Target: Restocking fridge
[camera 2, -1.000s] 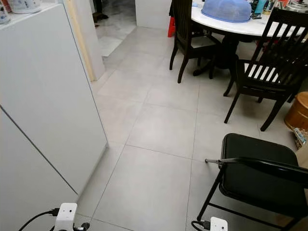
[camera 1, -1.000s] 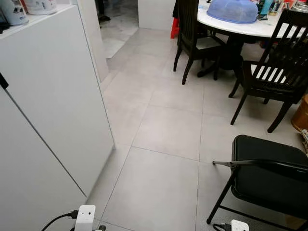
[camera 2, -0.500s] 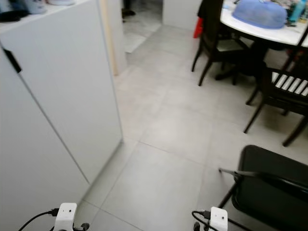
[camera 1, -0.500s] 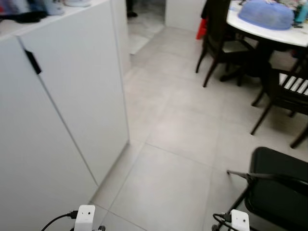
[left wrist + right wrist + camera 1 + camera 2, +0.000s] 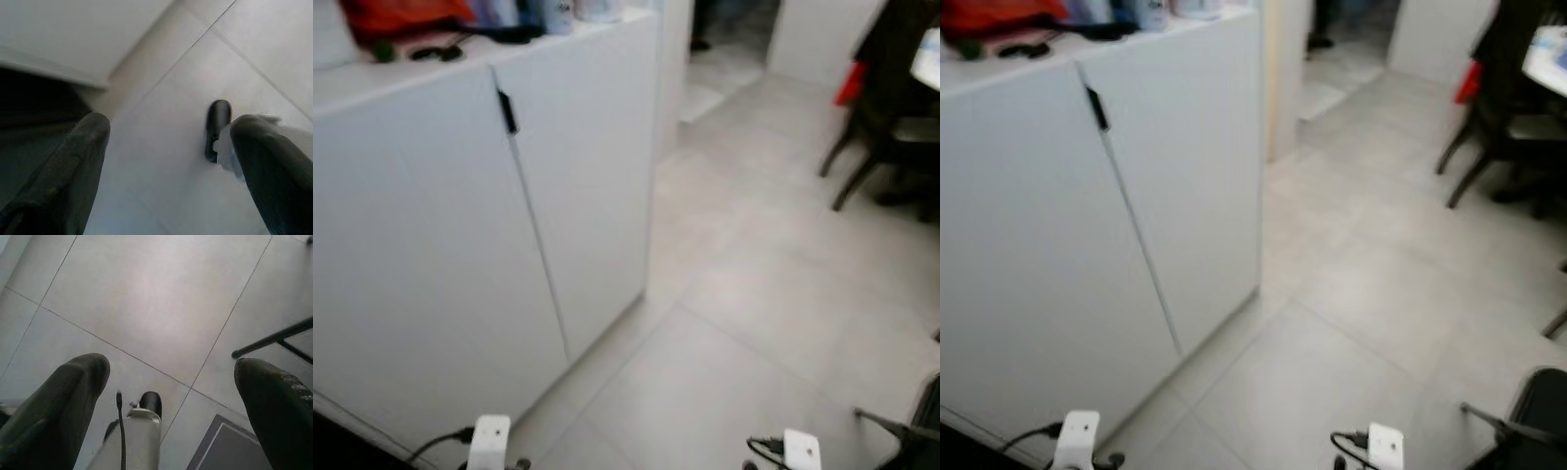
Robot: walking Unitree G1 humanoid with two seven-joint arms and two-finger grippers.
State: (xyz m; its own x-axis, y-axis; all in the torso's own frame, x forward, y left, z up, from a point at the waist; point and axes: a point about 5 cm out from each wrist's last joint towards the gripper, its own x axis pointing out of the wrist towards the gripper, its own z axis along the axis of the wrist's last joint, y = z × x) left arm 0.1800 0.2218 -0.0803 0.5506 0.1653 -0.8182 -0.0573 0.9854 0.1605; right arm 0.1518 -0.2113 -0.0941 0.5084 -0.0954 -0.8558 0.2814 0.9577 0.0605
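A white cabinet [image 5: 460, 215] with two doors and a small black handle [image 5: 507, 111] stands on my left. The picture is blurred. My left gripper [image 5: 168, 127] hangs open over the grey floor tiles, beside the cabinet's base, with nothing between its fingers. My right gripper [image 5: 171, 364] hangs open above the tiles too, also holding nothing. The white wrist housings of both arms show at the lower edge of the eye views, left [image 5: 489, 441] and right [image 5: 800, 448].
On the cabinet top lie a red thing [image 5: 401, 15], some bottles and small black items [image 5: 435, 51]. A dark wooden chair [image 5: 881, 117] stands at far right. A black folding chair [image 5: 925, 431] is at lower right, its leg [image 5: 274, 340] near my right gripper. Grey tiled floor [image 5: 754, 294] stretches ahead towards a doorway.
The whole view has swung left: the cabinet front now takes up the left half, and the table and chairs have slid off to the right. Both arms still hang as before.
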